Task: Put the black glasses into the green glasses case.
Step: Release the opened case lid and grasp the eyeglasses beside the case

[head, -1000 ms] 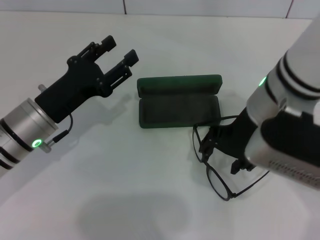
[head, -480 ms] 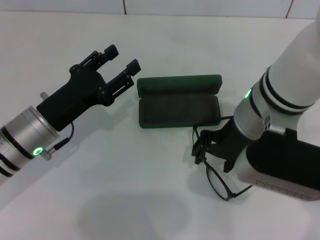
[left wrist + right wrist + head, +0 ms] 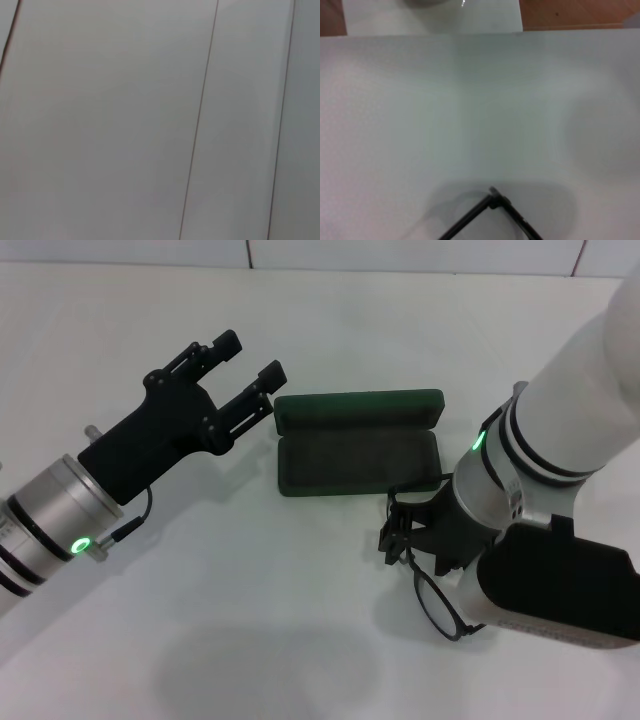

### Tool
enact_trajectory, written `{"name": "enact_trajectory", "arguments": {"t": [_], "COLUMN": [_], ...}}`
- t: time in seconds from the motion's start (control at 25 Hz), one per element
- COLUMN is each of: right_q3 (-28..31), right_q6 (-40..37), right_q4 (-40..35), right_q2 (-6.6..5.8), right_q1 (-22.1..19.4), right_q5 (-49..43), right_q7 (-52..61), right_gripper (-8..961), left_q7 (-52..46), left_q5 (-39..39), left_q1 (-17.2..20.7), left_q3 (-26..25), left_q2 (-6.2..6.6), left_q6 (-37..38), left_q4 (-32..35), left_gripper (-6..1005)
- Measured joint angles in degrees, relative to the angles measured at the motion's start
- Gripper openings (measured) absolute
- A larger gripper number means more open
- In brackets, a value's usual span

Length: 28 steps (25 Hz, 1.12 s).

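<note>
The green glasses case (image 3: 357,458) lies open at the middle of the table, lid back, dark lining up, nothing inside. The black glasses (image 3: 434,598) lie on the table just right of and nearer than the case, partly hidden under my right gripper (image 3: 398,535), which sits low over their upper lens. One hinge corner of the black glasses (image 3: 493,201) shows in the right wrist view. My left gripper (image 3: 250,356) is open and empty, held above the table just left of the case's lid. The left wrist view shows only pale panels.
The white table (image 3: 250,590) spreads around the case. My right arm's bulky grey and black body (image 3: 540,570) covers the right side. A tiled wall edge runs along the back.
My right arm has swung left and turned over the glasses, which have stayed in place. My left gripper has drifted slightly right, toward the case.
</note>
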Motion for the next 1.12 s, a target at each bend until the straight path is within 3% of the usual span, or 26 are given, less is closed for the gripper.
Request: {"name": "enact_trajectory", "arguments": {"t": [0.84,1.12], "right_q3": [-3.4,-2.7], "right_q6": [3.3,3.1], "right_q4": [0.7,0.5], "right_q2": [0.0,0.0], "right_q1": [-1.4,-2.0], "right_q5": [-0.6,-1.0], "right_q7": [0.9,2.8], "right_gripper": [419,326], "left_q7": [0.6,0.6], "left_q5": [1.3,1.4], "left_q1": [0.7,0.5], "left_q3": [0.0,0.0], "left_q2": [-0.06,-0.06], "left_q6": [0.4,0.5], "left_q4": [0.0,0.0], "left_gripper": [702,701]}}
